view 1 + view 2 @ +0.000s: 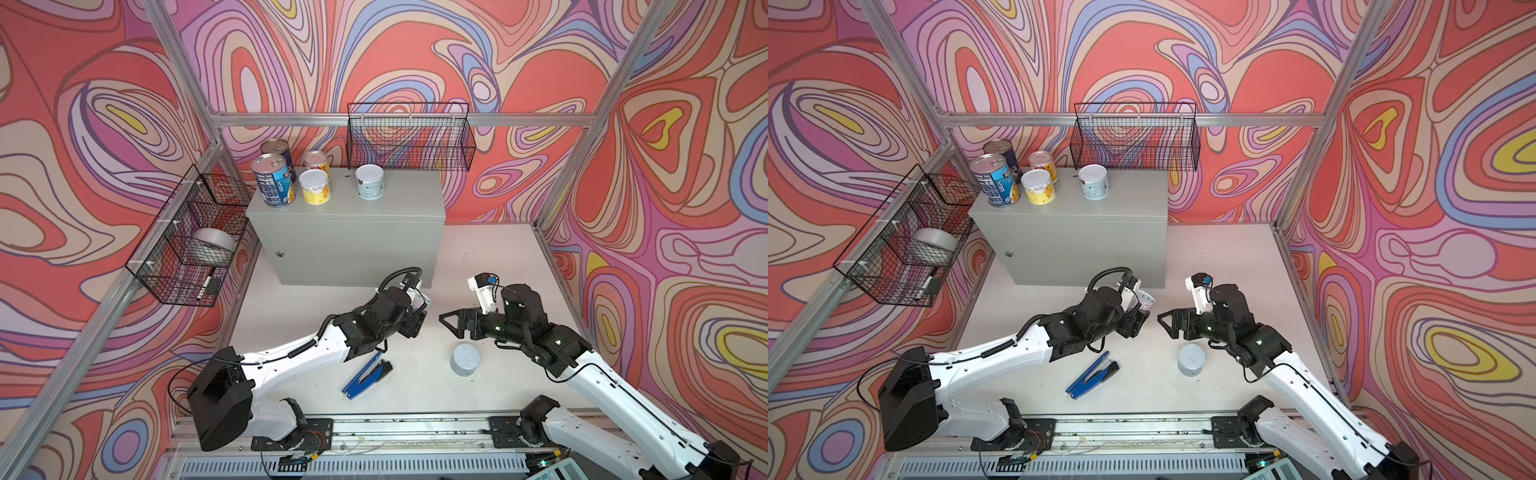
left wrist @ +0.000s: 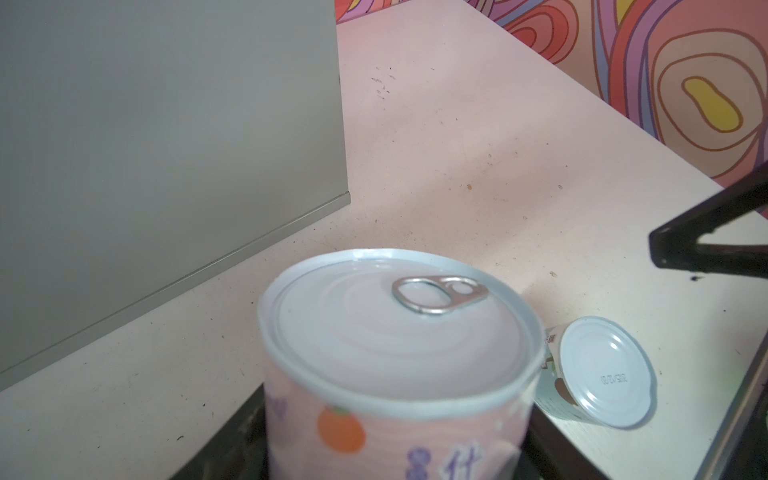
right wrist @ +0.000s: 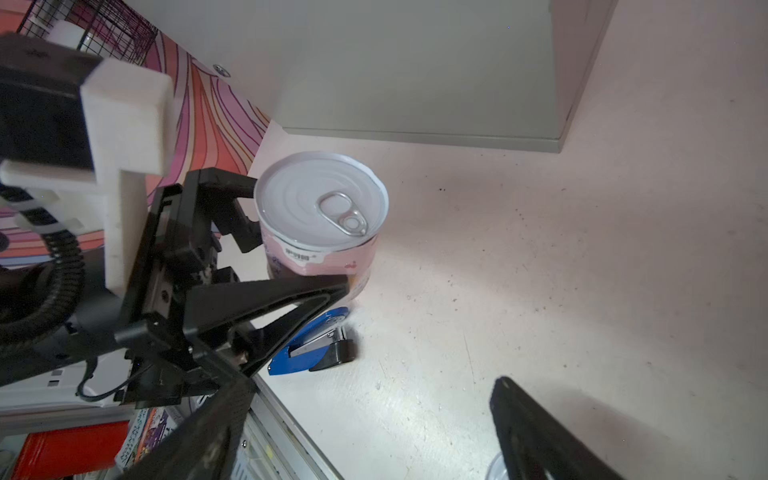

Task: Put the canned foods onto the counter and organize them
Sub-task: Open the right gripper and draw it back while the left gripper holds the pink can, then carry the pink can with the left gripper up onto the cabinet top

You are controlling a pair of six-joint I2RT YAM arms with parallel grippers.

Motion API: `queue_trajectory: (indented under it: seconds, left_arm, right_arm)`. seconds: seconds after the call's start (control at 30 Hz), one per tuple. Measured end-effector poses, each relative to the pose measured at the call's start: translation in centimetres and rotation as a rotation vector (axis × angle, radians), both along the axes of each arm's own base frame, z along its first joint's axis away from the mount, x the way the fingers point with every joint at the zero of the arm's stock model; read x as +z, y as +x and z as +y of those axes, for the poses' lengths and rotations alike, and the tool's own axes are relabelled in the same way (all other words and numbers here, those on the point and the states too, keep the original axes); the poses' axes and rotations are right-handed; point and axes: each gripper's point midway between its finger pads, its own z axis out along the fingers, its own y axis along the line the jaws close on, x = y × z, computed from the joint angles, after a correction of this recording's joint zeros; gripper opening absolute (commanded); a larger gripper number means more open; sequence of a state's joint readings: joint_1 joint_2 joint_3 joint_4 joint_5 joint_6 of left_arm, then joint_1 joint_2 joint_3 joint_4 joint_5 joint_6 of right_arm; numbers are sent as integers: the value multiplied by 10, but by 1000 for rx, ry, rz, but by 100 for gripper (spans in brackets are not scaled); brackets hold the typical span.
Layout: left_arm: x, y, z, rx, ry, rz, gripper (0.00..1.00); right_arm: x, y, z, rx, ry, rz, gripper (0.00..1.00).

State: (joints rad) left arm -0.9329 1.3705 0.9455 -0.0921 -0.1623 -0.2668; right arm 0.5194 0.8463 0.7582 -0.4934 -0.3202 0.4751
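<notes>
Pink tin (image 3: 320, 199) held, ready to be carried up.
The pink tin is pinched upright by the left pincer (image 3: 301, 266), low before the raised grey surface (image 1: 407, 195), where five tins (image 1: 314, 185) are already set. The right pincer (image 1: 449, 322) is spread and empty nearby; one pale tin (image 1: 465, 359) is left on the white surface (image 1: 415, 388). Next, it is judged, the tin must be lifted above the top edge and set down in the free space.
</notes>
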Motion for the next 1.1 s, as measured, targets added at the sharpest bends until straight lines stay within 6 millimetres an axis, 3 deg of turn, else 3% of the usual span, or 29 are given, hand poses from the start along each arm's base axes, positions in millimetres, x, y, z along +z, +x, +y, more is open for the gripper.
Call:
queue_trajectory:
  seconds: [0.2, 0.37, 0.57, 0.9, 1.1]
  left_arm:
    - [11, 3, 0, 16, -10, 7, 42]
    - [28, 4, 0, 41, -41, 12, 42]
    - [65, 6, 2, 72, -93, 2, 43]
    - [136, 5, 4, 75, -164, -43, 43]
    - [174, 10, 15, 108, -167, -114, 43]
  right_arm:
    - [-1, -7, -18, -72, 26, -83, 94]
    - [27, -13, -24, -95, 115, -213, 95]
    - [61, -15, -26, -101, 198, -344, 95]
    - [65, -13, -26, -105, 226, -386, 97]
    - [70, -12, -25, -106, 237, -404, 98]
